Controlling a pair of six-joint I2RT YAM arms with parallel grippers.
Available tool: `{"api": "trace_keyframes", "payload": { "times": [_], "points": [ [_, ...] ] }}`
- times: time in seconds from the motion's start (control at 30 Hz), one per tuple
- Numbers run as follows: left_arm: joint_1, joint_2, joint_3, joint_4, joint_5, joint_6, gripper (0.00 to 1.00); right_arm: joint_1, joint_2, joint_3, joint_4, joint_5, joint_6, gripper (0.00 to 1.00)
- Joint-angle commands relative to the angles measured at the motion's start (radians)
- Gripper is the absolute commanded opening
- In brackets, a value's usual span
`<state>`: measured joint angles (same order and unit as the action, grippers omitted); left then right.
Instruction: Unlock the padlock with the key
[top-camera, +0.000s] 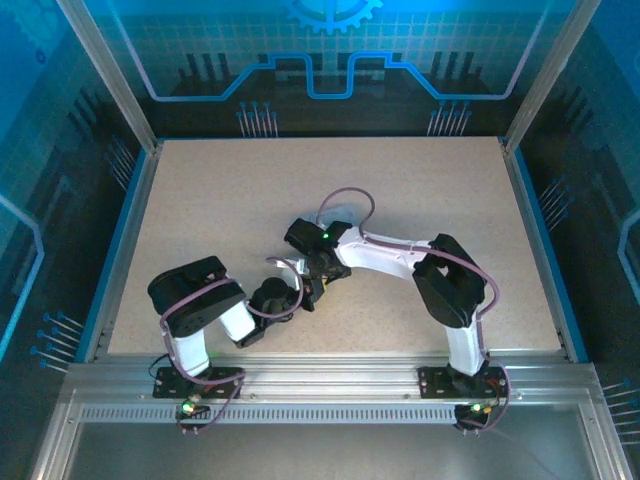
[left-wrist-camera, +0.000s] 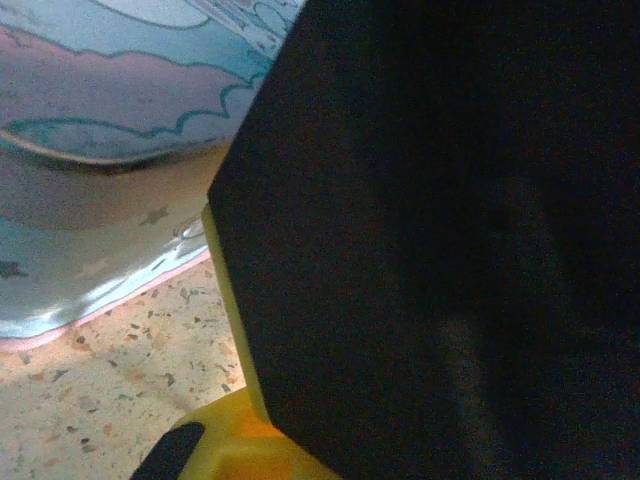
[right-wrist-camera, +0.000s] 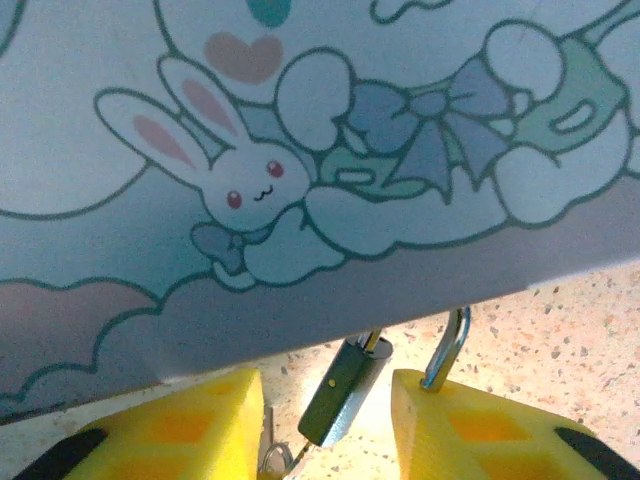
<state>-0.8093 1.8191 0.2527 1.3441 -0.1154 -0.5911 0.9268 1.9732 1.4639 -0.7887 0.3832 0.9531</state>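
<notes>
The dark-blue padlock (right-wrist-camera: 345, 385) lies tilted on the table, right against the lower edge of the cartoon tin (right-wrist-camera: 300, 150). Its thin metal shackle (right-wrist-camera: 447, 350) rises beside my right-hand fingertip. A sliver of the key (right-wrist-camera: 303, 450) pokes from the padlock's lower end, with a small ring (right-wrist-camera: 272, 462) beside it. My right gripper (right-wrist-camera: 322, 405) is open and straddles the padlock body, with a gap on each side. My left gripper (top-camera: 292, 295) is shut and sits close to the right gripper (top-camera: 318, 272). One yellow finger (left-wrist-camera: 230, 445) shows in the left wrist view beside a large dark shape.
The pale tin (top-camera: 340, 212) lies mid-table just beyond both grippers, and its side (left-wrist-camera: 100, 100) stands near the left wrist. The speckled tabletop (top-camera: 220, 200) has a blue rim and metal frame posts around it.
</notes>
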Motion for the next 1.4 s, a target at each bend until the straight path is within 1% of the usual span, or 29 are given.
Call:
{"api": "trace_keyframes", "payload": {
  "times": [0.0,0.13,0.57,0.63,0.7,0.83,0.93,1.1,1.37],
  "points": [
    [-0.010,0.006,0.028,0.055,-0.001,0.042,0.00,0.035,0.044,0.033,-0.084,0.039,-0.036,0.35],
    [-0.011,0.010,0.028,0.055,-0.006,0.047,0.00,0.037,0.059,0.056,-0.115,0.058,-0.041,0.24],
    [-0.014,0.011,0.041,0.055,-0.008,0.056,0.00,0.046,0.076,0.072,-0.138,0.078,-0.033,0.01],
    [-0.014,0.012,0.039,0.055,-0.008,0.057,0.01,0.046,0.075,0.072,-0.137,0.080,-0.036,0.00],
    [-0.014,0.012,0.038,0.055,-0.010,0.059,0.07,0.046,0.076,0.072,-0.135,0.081,-0.040,0.00],
    [-0.013,0.000,0.026,0.055,-0.015,0.074,0.23,0.048,0.064,0.065,-0.101,0.073,-0.073,0.00],
    [-0.012,-0.019,0.005,0.055,-0.020,0.085,0.31,0.049,0.054,0.061,-0.078,0.067,-0.126,0.00],
    [0.008,-0.043,-0.041,0.055,0.005,0.063,0.32,0.048,0.030,0.046,-0.038,0.059,-0.238,0.00],
    [0.064,-0.076,-0.097,0.055,0.062,0.039,0.31,0.044,-0.023,0.016,0.007,0.040,-0.413,0.00]
  ]
}}
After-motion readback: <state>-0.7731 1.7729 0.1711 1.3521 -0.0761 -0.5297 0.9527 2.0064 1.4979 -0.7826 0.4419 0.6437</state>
